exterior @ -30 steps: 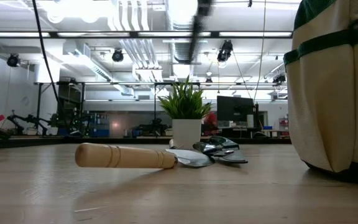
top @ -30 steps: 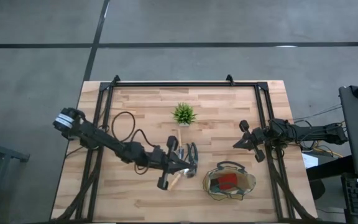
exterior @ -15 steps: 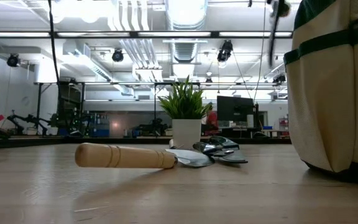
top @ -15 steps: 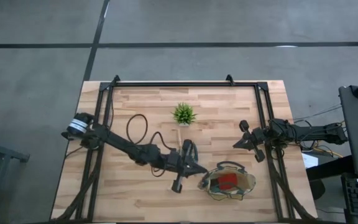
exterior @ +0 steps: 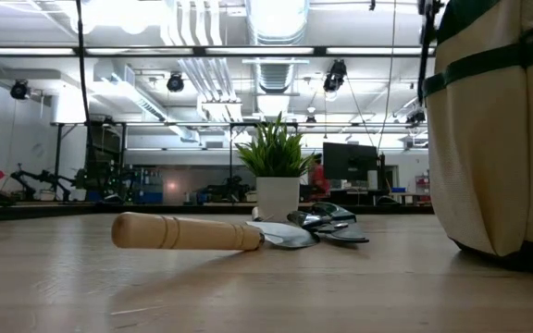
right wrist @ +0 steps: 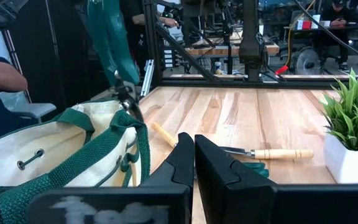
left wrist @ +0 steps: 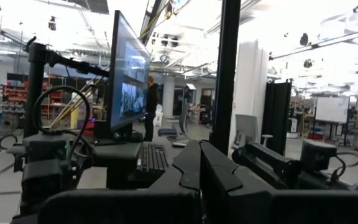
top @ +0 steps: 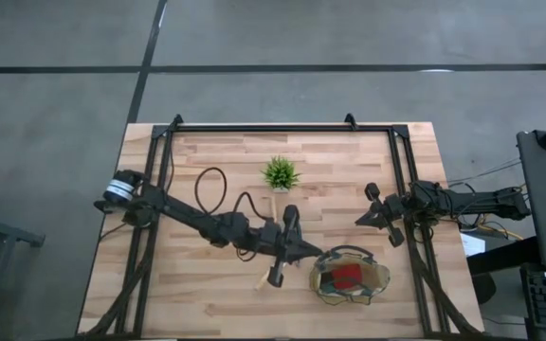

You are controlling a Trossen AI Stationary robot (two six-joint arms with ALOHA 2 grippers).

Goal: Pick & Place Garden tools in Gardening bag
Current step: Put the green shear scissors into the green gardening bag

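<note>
My left tool [top: 303, 252] is clenched on the green-handled pruning shears [right wrist: 112, 46]. I hold them blades-down, just above the near rim of the gardening bag [top: 379, 284], so they should fall inside rather than snag the dark trim. The red glove [top: 349, 275] already lies in the bag. Two wooden-handled tools [exterior: 188, 231] and the other shears [exterior: 327, 222] lie on the surface [top: 207, 313] in front of the potted plant [exterior: 276, 153], waiting their turn. My right tool [top: 366, 216] rests closed and empty at the right edge, clear of the drop. I can read no brand or lettering anywhere.
</note>
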